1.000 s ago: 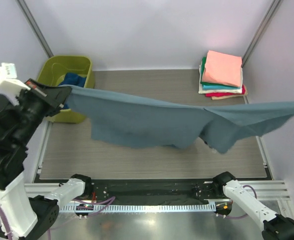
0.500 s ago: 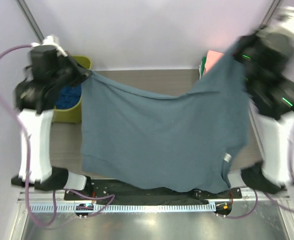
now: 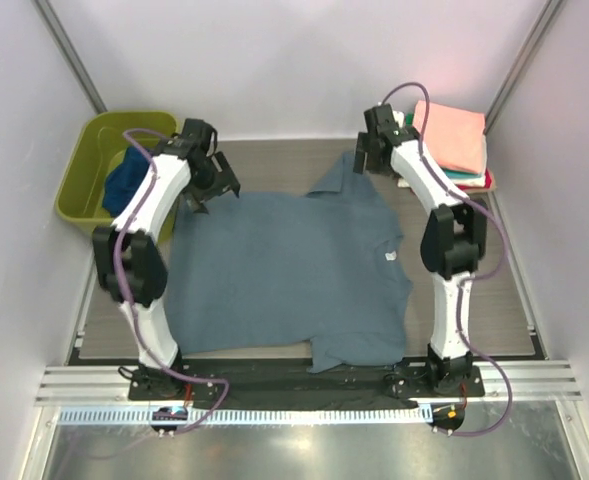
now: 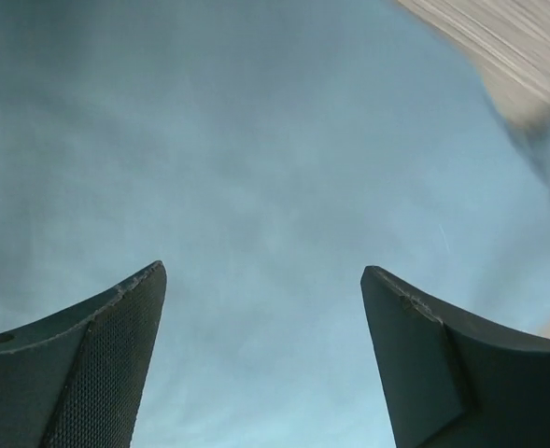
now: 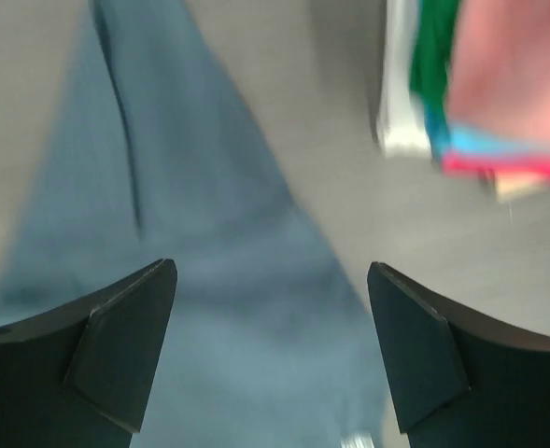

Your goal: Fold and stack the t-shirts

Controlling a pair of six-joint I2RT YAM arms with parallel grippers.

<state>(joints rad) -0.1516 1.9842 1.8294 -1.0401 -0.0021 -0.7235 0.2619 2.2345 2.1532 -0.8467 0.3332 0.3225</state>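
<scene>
The olive-green tub (image 3: 77,185) stands at the far left of the table (image 3: 494,285), and a dark navy t-shirt (image 3: 124,185) lies crumpled inside it. Just right of the tub, the dusty grey-blue t-shirt (image 3: 284,270) lies spread out nearly flat across the middle of the table. Its body is smooth, with only faint ripples. One short sleeve points toward the far right, and a small white label (image 3: 389,256) shows near its right edge. Its near right corner is a little rumpled and reaches over the table's near edge. At the far right corner sits a stack of folded shirts: the salmon pink t-shirt (image 3: 452,135) on top, with the edges of the teal green one (image 5: 433,56), the white one (image 5: 398,84) and the red one (image 5: 508,166) showing beneath it.

The left hand (image 4: 260,271) is over the far left corner of the grey-blue shirt, fingers spread wide with nothing between them. Cloth fills its wrist view, and I cannot tell whether the fingertips touch the cloth. The right hand (image 5: 270,266) is over the far right sleeve, just left of the stack. It is also spread wide and holds nothing. Its blurred wrist view shows the sleeve below and bare table between it and the stack.
</scene>
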